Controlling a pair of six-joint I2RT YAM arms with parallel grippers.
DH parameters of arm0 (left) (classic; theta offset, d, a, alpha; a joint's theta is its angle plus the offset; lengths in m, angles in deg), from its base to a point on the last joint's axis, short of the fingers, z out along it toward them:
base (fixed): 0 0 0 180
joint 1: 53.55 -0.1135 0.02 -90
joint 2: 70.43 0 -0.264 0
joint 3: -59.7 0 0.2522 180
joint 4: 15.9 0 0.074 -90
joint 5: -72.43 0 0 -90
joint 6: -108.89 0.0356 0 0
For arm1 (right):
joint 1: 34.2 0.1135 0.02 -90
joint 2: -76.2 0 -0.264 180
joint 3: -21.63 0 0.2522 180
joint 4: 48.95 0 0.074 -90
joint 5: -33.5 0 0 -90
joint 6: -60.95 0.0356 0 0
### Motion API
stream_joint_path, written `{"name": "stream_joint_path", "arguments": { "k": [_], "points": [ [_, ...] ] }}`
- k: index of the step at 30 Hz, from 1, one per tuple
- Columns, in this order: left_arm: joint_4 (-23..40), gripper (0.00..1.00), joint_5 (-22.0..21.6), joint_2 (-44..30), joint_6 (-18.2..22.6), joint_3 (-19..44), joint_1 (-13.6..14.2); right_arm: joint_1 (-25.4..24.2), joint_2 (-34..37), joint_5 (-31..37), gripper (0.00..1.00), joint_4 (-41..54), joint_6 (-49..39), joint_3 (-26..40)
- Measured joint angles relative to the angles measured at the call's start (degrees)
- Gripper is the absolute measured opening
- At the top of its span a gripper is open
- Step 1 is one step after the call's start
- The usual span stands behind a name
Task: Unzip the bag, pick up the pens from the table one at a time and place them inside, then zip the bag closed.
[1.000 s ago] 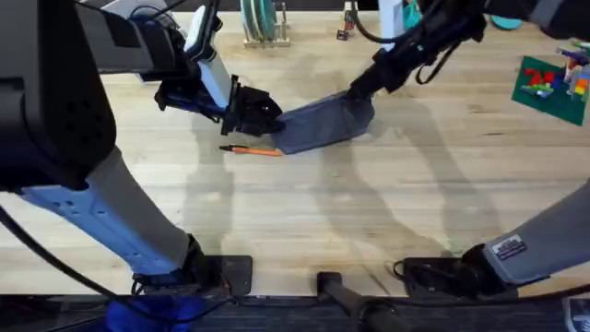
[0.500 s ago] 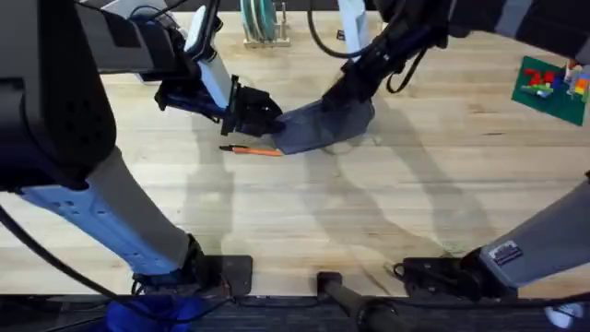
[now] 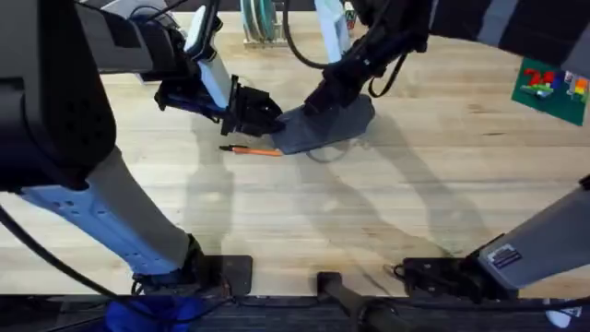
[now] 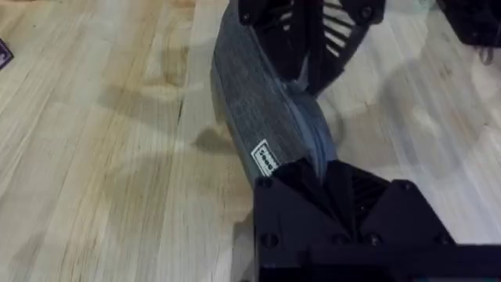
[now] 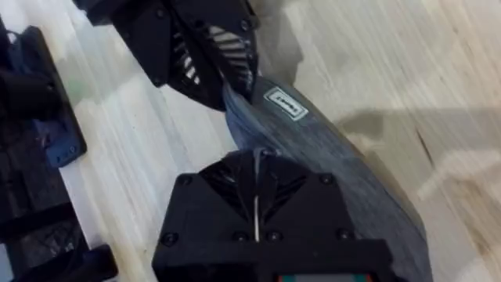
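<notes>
The blue-grey bag (image 3: 343,120) lies on the table (image 3: 369,212) at the centre back. My left gripper (image 3: 263,114) is shut on its left end, seen close in the left wrist view (image 4: 317,168) with the bag (image 4: 254,102) stretching away from it. My right gripper (image 3: 316,100) sits on top of the bag at its middle, fingers closed together on the zipper line (image 5: 256,160), not far from the left gripper (image 5: 207,63). One orange pen (image 3: 251,149) lies on the table just in front of the bag's left end.
A green baseplate with coloured bricks (image 3: 550,85) lies at the far right. A rack with round discs (image 3: 263,23) stands at the back edge. Bare wood stretches across the near half of the table, up to the arm bases.
My right gripper has slid left along the top of the bag, from its right end to its middle. The left gripper, bag end and pen have stayed put.
</notes>
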Motion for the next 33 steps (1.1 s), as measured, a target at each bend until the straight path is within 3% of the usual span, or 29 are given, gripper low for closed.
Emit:
{"name": "stream_joint_path", "arguments": {
  "k": [16, 33],
  "points": [
    [0.0, 0.042, -0.04, 0.0, -0.01, 0.0, 0.0, 4.04, 0.0, 0.0, 0.033, -2.37, 1.66, 0.02],
    [0.0, 0.042, -0.02, 0.0, -0.01, 0.0, 0.0, 4.19, 0.0, -0.02, 0.033, -2.4, 2.05, 0.02]
  ]
}}
